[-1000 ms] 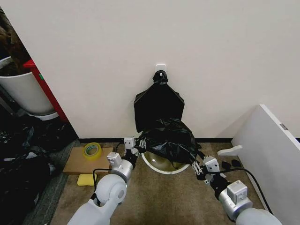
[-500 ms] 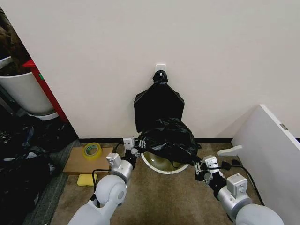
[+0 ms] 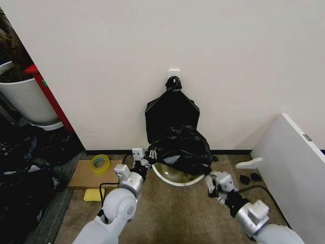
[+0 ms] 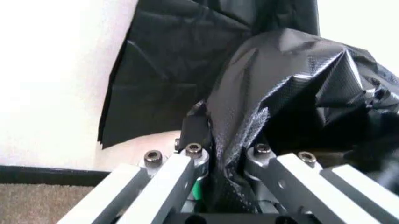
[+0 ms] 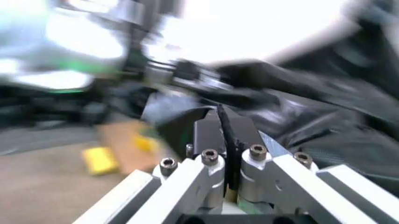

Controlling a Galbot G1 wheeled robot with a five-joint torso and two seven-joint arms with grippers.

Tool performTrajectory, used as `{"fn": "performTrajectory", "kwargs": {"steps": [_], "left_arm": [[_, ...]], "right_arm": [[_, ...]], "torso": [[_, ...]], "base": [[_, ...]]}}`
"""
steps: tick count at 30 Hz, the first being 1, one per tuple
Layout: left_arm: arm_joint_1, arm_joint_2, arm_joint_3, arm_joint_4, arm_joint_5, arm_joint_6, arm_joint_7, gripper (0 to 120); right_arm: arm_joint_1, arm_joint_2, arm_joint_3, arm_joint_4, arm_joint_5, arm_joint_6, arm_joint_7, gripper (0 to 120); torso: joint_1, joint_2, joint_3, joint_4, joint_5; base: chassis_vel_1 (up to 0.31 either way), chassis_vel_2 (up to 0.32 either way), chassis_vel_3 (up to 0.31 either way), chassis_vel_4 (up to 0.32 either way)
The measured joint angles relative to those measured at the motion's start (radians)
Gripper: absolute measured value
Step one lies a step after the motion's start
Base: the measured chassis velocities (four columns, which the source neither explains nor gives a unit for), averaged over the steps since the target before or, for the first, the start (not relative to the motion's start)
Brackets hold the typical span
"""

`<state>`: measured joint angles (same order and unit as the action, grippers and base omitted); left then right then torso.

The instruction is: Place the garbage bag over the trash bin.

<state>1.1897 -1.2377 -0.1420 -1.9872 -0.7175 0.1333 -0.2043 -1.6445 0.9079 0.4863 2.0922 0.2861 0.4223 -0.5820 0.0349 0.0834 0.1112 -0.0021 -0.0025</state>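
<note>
The glossy black garbage bag [image 3: 180, 149] lies bunched over the far half of the cream trash bin [image 3: 172, 181], whose near rim and inside show. My left gripper [image 3: 147, 158] is at the bin's left rim, shut on the bag's edge; in the left wrist view the garbage bag [image 4: 293, 74] runs down between that gripper's [image 4: 227, 154] closed fingers. My right gripper [image 3: 214, 182] sits low at the bin's front right. In the right wrist view this gripper [image 5: 227, 135] pinches a thin black strip of the garbage bag [image 5: 337, 126].
A flat black bundle [image 3: 171, 114] hangs on the wall behind the bin. A yellow tape roll [image 3: 100, 163] on cardboard [image 3: 81, 179] and a yellow sponge [image 3: 94, 194] lie to the left. A white pot [image 3: 28, 101] stands far left, a white panel [image 3: 294, 162] on the right.
My right gripper has moved left and nearer, toward the bin's front. The bag's right side, earlier stretched out to it, has drawn in. The left gripper has stayed put.
</note>
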Motion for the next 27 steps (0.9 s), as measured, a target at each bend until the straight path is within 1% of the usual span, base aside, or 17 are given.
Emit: {"fn": "performTrajectory", "kwargs": {"steps": [1, 2, 3, 5, 7, 9, 11, 12, 16, 17, 19, 22, 25, 27], "left_arm": [[-0.002, 0.001, -0.004, -0.003, -0.015, 0.005, -0.005, 4], [-0.003, 0.001, -0.007, -0.008, -0.034, 0.011, -0.011, 4], [-0.003, 0.001, -0.007, -0.008, -0.034, 0.011, -0.011, 4], [-0.005, 0.002, -0.018, -0.032, -0.101, 0.038, -0.037, 4], [-0.007, 0.003, -0.030, -0.052, -0.151, 0.064, -0.065, 4], [-0.008, 0.003, -0.036, -0.060, -0.170, 0.072, -0.074, 4], [-0.013, 0.003, -0.055, -0.081, -0.233, 0.091, -0.097, 4], [-0.013, 0.003, -0.055, -0.081, -0.233, 0.091, -0.097, 4], [-0.014, 0.000, -0.077, -0.116, -0.332, 0.110, -0.122, 4], [-0.014, 0.000, -0.077, -0.116, -0.332, 0.110, -0.122, 4], [-0.008, -0.005, -0.075, -0.134, -0.361, 0.118, -0.127, 4], [0.006, -0.017, -0.062, -0.159, -0.389, 0.128, -0.131, 4], [0.014, -0.027, -0.049, -0.164, -0.379, 0.128, -0.128, 4], [0.012, -0.033, -0.040, -0.148, -0.345, 0.116, -0.117, 4]], "right_arm": [[0.001, 0.004, 0.002, -0.019, 0.006, 0.032, -0.077, 0], [0.002, 0.007, 0.002, -0.035, 0.008, 0.050, -0.122, 0], [0.002, 0.007, 0.002, -0.035, 0.008, 0.050, -0.122, 0], [0.027, 0.019, 0.009, -0.087, -0.001, 0.083, -0.196, 0], [0.054, 0.023, 0.018, -0.130, -0.016, 0.110, -0.238, 0], [0.061, 0.024, 0.020, -0.145, -0.021, 0.120, -0.252, 0], [0.080, 0.028, 0.029, -0.191, -0.041, 0.152, -0.302, 0], [0.080, 0.028, 0.029, -0.191, -0.041, 0.152, -0.302, 0], [0.119, 0.049, 0.037, -0.259, -0.153, 0.202, -0.321, 0], [0.119, 0.049, 0.037, -0.259, -0.153, 0.202, -0.321, 0], [0.143, 0.062, 0.034, -0.290, -0.210, 0.220, -0.294, 0], [0.179, 0.085, 0.024, -0.332, -0.264, 0.234, -0.255, 0], [0.198, 0.100, 0.017, -0.353, -0.274, 0.240, -0.243, 0], [0.201, 0.103, 0.015, -0.358, -0.264, 0.252, -0.243, 0]], "torso": [[0.000, 0.000, 0.000, -0.0001, 0.0000], [0.000, 0.000, 0.000, -0.0003, 0.0001], [0.000, 0.000, 0.000, -0.0003, 0.0001], [0.000, 0.000, 0.000, -0.0003, 0.0000], [0.000, 0.000, 0.000, -0.0001, 0.0002], [0.000, 0.000, 0.000, -0.0001, 0.0001], [0.000, 0.000, 0.000, -0.0001, 0.0001], [0.000, 0.000, 0.000, -0.0001, 0.0001], [0.000, 0.000, 0.000, -0.0002, 0.0002], [0.000, 0.000, 0.000, -0.0002, 0.0002], [0.000, 0.000, 0.000, -0.0001, -0.0004], [0.000, 0.000, 0.000, -0.0001, 0.0004], [0.000, 0.000, 0.000, -0.0001, 0.0003], [0.000, 0.000, 0.000, -0.0002, -0.0001]], "base": [[0.000, 0.000, 0.000, 0.000], [0.000, 0.000, 0.000, 0.000], [0.000, 0.000, 0.000, 0.000], [0.000, 0.000, 0.000, 0.000], [0.000, 0.000, 0.000, 0.000], [0.000, 0.000, 0.000, 0.000], [0.000, 0.000, 0.000, 0.000], [0.000, 0.000, 0.000, 0.000], [0.000, 0.000, 0.000, 0.000], [0.000, 0.000, 0.000, 0.000], [0.000, 0.000, 0.000, 0.000], [0.000, 0.000, 0.000, 0.000], [0.000, 0.000, 0.000, 0.000], [0.000, 0.000, 0.000, 0.000]]}}
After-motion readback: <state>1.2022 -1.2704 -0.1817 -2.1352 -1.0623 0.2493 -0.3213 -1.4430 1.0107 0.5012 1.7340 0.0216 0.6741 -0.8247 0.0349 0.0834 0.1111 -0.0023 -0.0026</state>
